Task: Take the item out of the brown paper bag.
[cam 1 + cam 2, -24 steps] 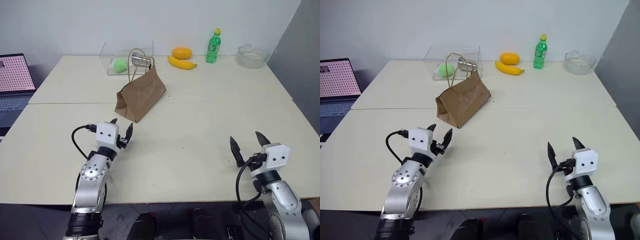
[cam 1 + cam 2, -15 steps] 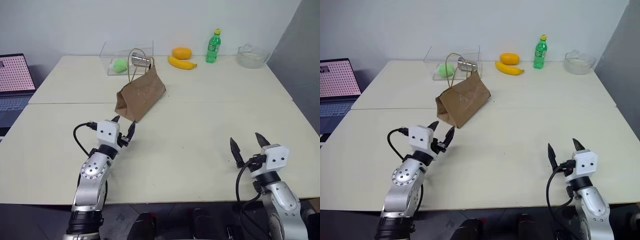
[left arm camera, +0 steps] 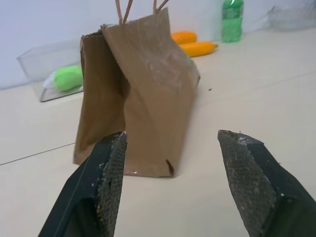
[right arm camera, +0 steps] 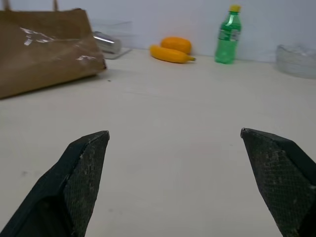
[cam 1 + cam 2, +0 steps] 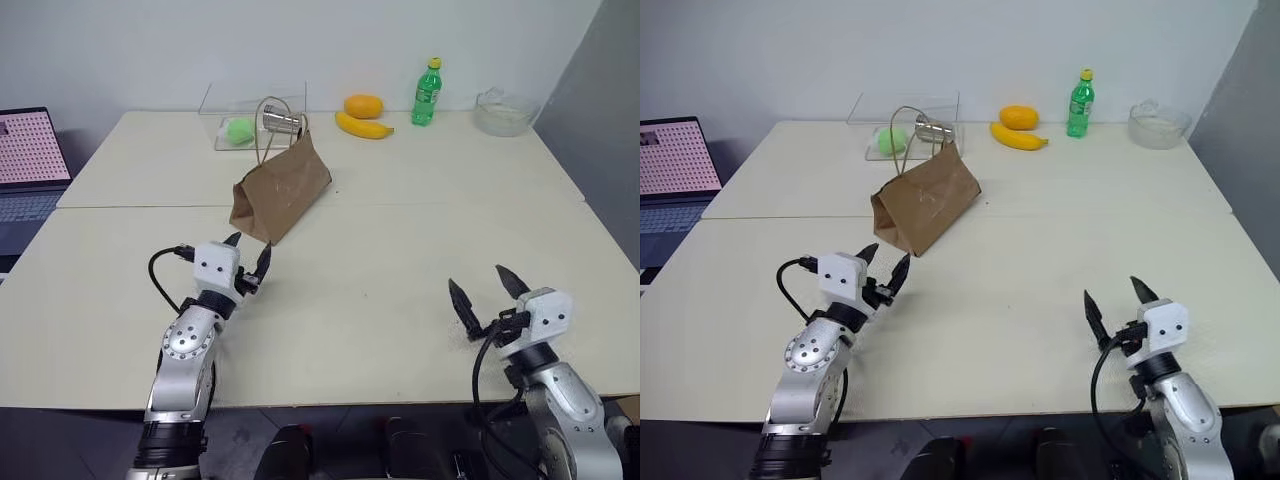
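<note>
Left gripper: two black tapering fingers showing cross-hatched inner pads, sitting on a white boxy housing with small dark dots; a black cable is looping from its side. Forearm is showing silver metal with round screw-studded joint covers above a black segment. Right gripper: matching black pointed fingers, white housing, black cabling, silver forearm.
</note>
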`<state>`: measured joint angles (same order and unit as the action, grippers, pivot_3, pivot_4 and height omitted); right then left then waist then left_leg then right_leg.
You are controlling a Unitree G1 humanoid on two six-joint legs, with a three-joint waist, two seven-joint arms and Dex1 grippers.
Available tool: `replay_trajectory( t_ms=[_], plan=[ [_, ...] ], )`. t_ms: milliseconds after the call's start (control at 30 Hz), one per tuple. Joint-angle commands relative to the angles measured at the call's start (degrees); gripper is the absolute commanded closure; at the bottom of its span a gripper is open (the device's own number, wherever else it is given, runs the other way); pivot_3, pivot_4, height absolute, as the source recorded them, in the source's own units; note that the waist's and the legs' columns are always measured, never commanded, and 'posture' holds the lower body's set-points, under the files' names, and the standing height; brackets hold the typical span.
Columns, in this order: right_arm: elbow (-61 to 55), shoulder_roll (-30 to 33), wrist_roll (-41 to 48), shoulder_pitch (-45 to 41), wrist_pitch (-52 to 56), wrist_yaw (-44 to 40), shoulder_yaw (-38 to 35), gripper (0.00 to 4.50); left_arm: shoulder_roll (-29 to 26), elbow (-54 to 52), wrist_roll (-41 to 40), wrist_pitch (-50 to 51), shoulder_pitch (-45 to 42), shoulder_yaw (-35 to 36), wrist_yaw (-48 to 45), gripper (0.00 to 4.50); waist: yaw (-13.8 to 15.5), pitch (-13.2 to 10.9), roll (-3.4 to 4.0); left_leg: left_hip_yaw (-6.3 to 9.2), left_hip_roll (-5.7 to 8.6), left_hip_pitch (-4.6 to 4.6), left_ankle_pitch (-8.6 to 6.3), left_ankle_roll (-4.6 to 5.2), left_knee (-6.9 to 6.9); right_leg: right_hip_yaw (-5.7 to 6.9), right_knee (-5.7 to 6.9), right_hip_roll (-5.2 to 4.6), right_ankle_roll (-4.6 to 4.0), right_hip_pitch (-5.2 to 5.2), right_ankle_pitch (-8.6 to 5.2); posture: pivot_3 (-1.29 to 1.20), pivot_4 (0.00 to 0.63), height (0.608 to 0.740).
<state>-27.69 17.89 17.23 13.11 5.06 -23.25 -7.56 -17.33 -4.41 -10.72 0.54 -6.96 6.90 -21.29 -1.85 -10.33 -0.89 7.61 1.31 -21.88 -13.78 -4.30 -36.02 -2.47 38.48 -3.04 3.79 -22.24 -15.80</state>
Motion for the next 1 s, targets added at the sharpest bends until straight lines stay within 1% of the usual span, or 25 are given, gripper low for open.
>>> replay_trajectory(
  t_ms=[33,233,333,433,533,600,700,833,1000],
  plan=[
    [-6.0,3.2,5.2,-2.4,4.3,-3.1,-0.1,0.0,-2.0,-5.1,-4.6,-1.6,1.9,1.8,-4.8,1.42,0.0,0.0,0.0,0.0,0.0,0.0,0.0,0.0,0.0,0.0,0.0,0.0,0.0,0.0,0.0,0.0,0.15,0.74],
    [-10.0,9.6,12.0,-7.4,13.2,-6.9,0.3,0.0,-4.1,-6.5,-6.4,-3.1,4.0,2.7,-8.4,1.42,0.2,0.0,-0.01,0.02,0.0,-0.03,0.0,0.0,0.0,0.02,-0.17,0.0,0.0,0.05,-0.01,0.0,0.15,0.74],
    [-12.3,12.6,15.9,-11.3,19.0,-7.1,0.2,0.0,-5.9,-5.9,-7.2,-0.5,1.2,4.2,-8.1,1.42,0.2,0.0,-0.04,0.07,-0.03,-0.06,0.0,0.01,0.0,0.09,-0.37,0.02,-0.01,0.13,0.02,0.0,0.15,0.74],
    [-13.3,13.7,18.1,-14.5,22.8,-5.9,0.3,0.0,-8.0,-5.8,-8.7,2.0,-1.6,5.1,-9.0,1.42,0.2,0.0,-0.07,0.11,-0.02,-0.11,0.0,0.01,0.0,0.13,-0.4,0.02,0.01,0.13,0.01,0.0,0.15,0.74],
    [-14.3,14.7,21.2,-18.6,27.1,-4.9,0.1,0.0,-12.9,-4.4,-11.3,7.8,-8.1,7.5,-10.2,1.42,0.1,-0.1,-0.17,0.11,-0.02,-0.14,0.0,0.01,0.01,0.13,-0.43,0.03,0.0,0.11,0.02,0.0,0.15,0.74],
    [-14.4,14.9,22.3,-20.4,29.0,-4.3,0.0,0.0,-14.8,-3.0,-12.3,10.2,-10.7,8.0,-11.0,1.42,0.1,-0.1,-0.2,0.12,-0.02,-0.15,0.0,0.01,0.01,0.15,-0.41,0.03,-0.01,0.09,0.03,0.0,0.15,0.74],
    [-14.0,15.8,24.6,-24.6,32.2,-3.6,0.0,0.0,-18.4,4.6,-14.2,16.3,-20.5,7.8,-13.7,1.42,0.1,-0.2,-0.23,0.09,0.0,-0.13,0.0,0.02,0.0,0.14,-0.43,0.03,0.0,0.11,0.03,0.0,0.15,0.74],
    [-13.3,16.1,25.2,-28.6,34.6,-2.8,0.5,0.0,-19.9,16.0,-12.4,18.5,-33.3,3.8,-19.1,1.42,0.1,-0.2,-0.33,0.14,0.01,-0.2,0.0,0.02,0.0,0.2,-0.44,0.04,0.0,0.08,0.03,0.0,0.15,0.74],
    [-14.0,16.1,25.6,-31.4,36.8,-1.5,1.0,0.0,-19.7,29.3,-9.3,16.9,-43.8,-0.4,-25.9,1.42,0.0,-0.2,-0.33,0.12,0.03,-0.26,-0.01,0.02,0.07,0.2,-0.46,0.02,-0.18,-0.02,0.16,0.0,0.15,0.74]
  ],
)
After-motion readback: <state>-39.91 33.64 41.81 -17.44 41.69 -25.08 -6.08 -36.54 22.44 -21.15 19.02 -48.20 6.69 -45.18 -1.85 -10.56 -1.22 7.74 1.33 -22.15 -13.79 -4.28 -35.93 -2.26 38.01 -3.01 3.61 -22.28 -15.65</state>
